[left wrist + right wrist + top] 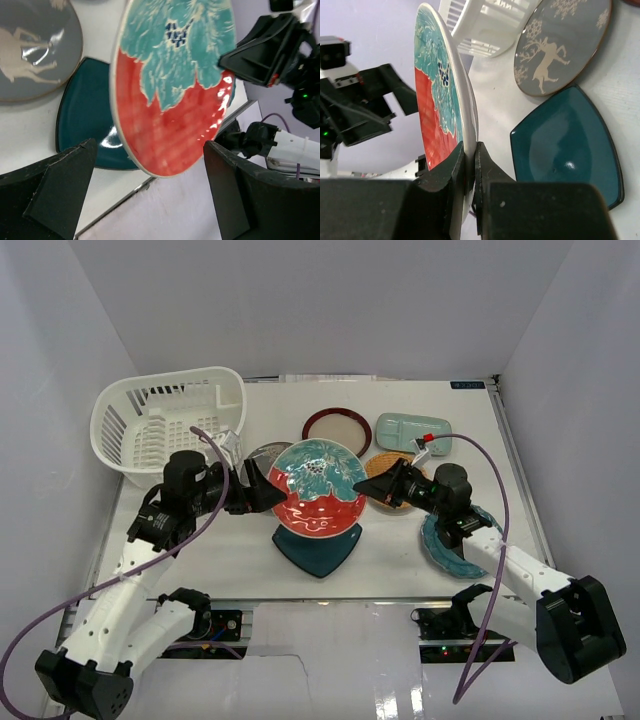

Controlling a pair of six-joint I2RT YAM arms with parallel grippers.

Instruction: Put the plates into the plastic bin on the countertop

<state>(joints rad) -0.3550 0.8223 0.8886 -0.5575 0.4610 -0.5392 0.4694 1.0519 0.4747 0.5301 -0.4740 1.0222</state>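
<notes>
I hold the red floral plate (318, 487) tilted up near the plastic bin (120, 410), my right gripper (372, 487) clamped on the rim farthest from the bin and my left gripper (272, 492) spread wide on the bin side, presumably for a handover.

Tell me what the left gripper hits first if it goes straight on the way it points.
The red plate, held on edge by the right gripper. The left gripper, jaws open, faces its rim, which would likely pass between the jaws; depth is hard to judge.
</notes>
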